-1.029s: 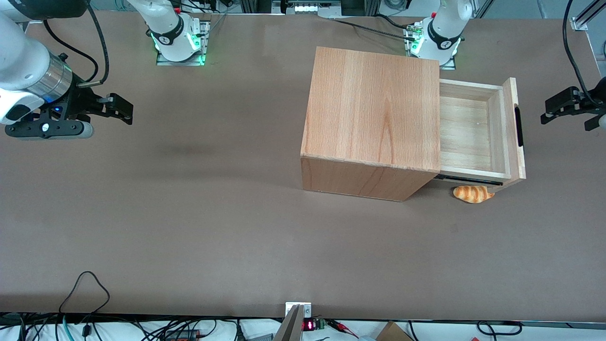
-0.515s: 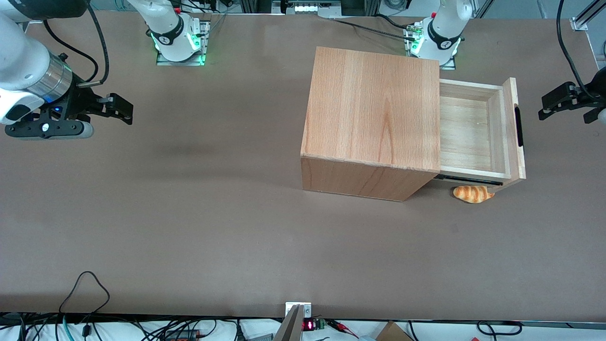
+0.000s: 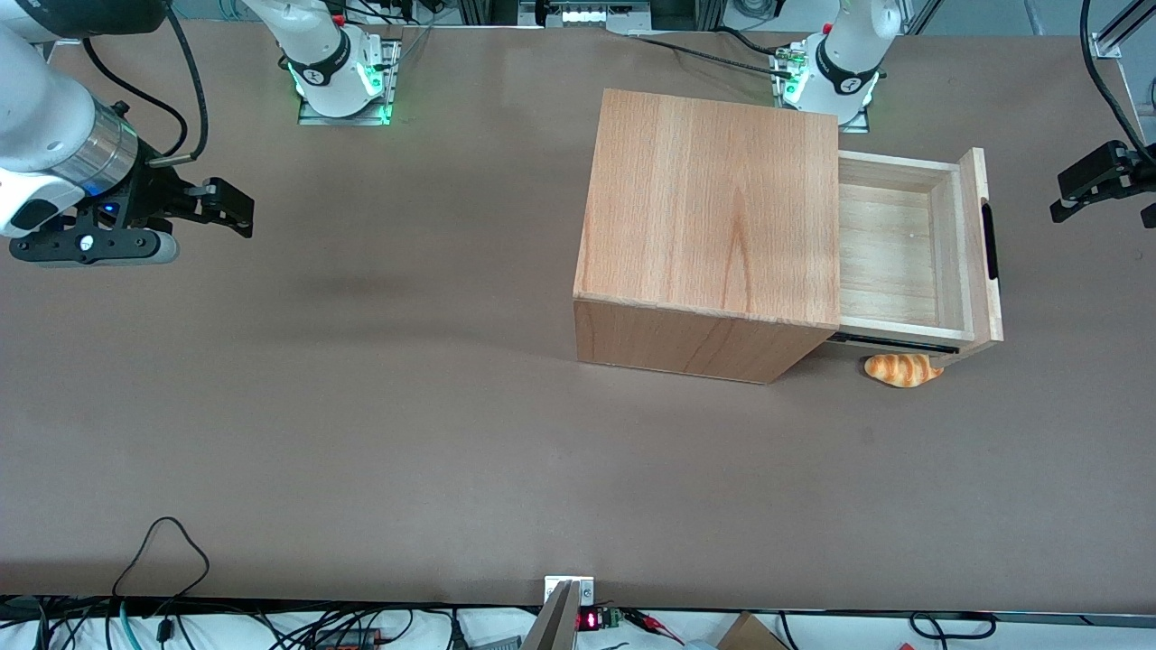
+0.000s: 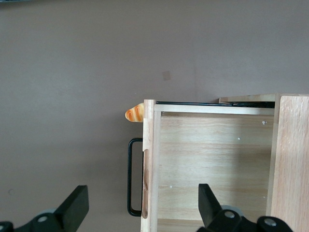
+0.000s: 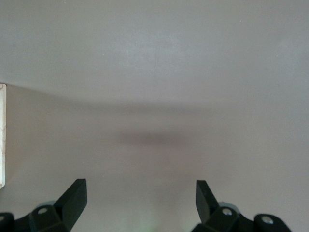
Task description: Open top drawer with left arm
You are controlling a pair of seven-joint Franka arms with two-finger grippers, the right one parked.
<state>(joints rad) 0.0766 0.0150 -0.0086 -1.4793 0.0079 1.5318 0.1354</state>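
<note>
The top drawer (image 3: 903,244) stands pulled out of its cabinet (image 3: 713,226) toward the working arm's end of the tabletop (image 3: 361,433). I see a shallow tray of pale wood, bare inside, with a flat front panel and a long black handle (image 4: 131,176). A small bread roll (image 3: 901,369) lies under its nearer corner. My tool (image 4: 140,212) hangs released, fingers spread, apart from the handle.

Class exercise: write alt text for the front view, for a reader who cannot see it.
The top drawer stands pulled out of a wooden cabinet on a brown table, showing an empty inside. The left arm's gripper, fingers open, hangs apart from the drawer's black handle. A croissant lies on the table under the drawer's nearer corner.
</note>
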